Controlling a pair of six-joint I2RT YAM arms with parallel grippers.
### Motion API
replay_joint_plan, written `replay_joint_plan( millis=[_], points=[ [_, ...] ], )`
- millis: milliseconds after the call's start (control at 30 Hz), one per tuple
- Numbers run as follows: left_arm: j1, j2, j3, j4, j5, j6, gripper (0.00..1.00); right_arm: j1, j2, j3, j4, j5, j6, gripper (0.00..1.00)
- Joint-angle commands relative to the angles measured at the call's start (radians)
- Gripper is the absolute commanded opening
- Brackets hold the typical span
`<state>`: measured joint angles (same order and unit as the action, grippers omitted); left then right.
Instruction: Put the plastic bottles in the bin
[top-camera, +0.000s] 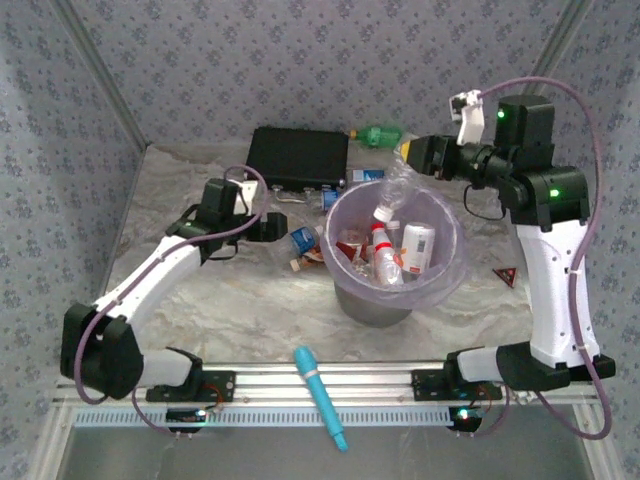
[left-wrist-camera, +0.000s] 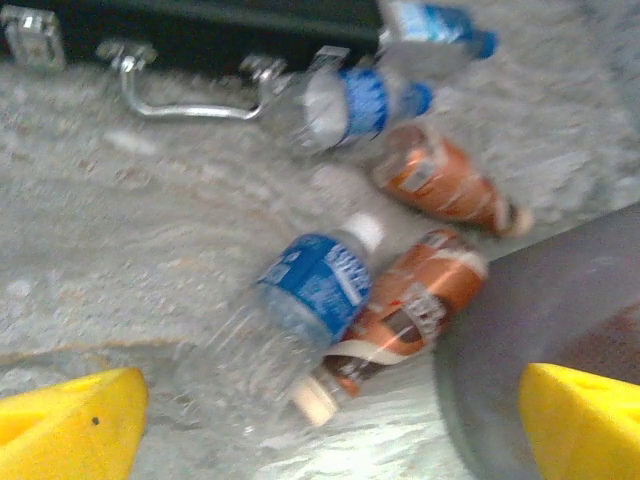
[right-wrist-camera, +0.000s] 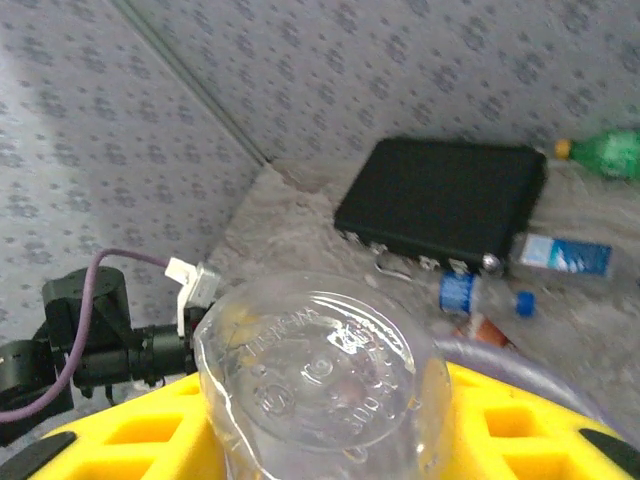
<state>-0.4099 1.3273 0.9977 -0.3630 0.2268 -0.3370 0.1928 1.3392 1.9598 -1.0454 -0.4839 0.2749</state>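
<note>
From above, the right gripper (top-camera: 410, 157) clamps a clear bottle (top-camera: 393, 192), which hangs tilted over the far rim of the bin (top-camera: 372, 308). Several bottles (top-camera: 385, 250) lie inside. The left gripper (top-camera: 274, 226) sits low, left of the bin, beside loose bottles (top-camera: 305, 240).

Left wrist view: the yellow fingers (left-wrist-camera: 70, 420) stand wide apart. A blue-label bottle (left-wrist-camera: 310, 290) lies between them, touching a brown bottle (left-wrist-camera: 425, 295) by the bin wall. The labels are too blurred to read.

Right wrist view: the clear bottle's base sits gripped between yellow fingers, and its embossed lettering is illegible. A black case (right-wrist-camera: 445, 200) lies far back, beside a green bottle (right-wrist-camera: 612, 153) cut off at the edge.
</note>
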Motion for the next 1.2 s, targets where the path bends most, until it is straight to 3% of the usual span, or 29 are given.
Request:
replay_joint_plan(
  millis=[0,467,1167],
  points=[
    [-0.029,0.031,0.028,-0.036,-0.079,0.030,0.95,0.001,0.020,-0.087,-0.079,0.041,-0.043,0.44],
    [-0.058,0.129,0.024,-0.032,-0.087,0.043,0.95,0.137,0.044,-0.359,-0.109,0.140,-0.072,0.44],
    [-0.069,0.158,0.039,-0.043,-0.122,0.043,0.95,0.220,0.053,-0.701,0.127,0.244,0.026,0.45]
  ],
)
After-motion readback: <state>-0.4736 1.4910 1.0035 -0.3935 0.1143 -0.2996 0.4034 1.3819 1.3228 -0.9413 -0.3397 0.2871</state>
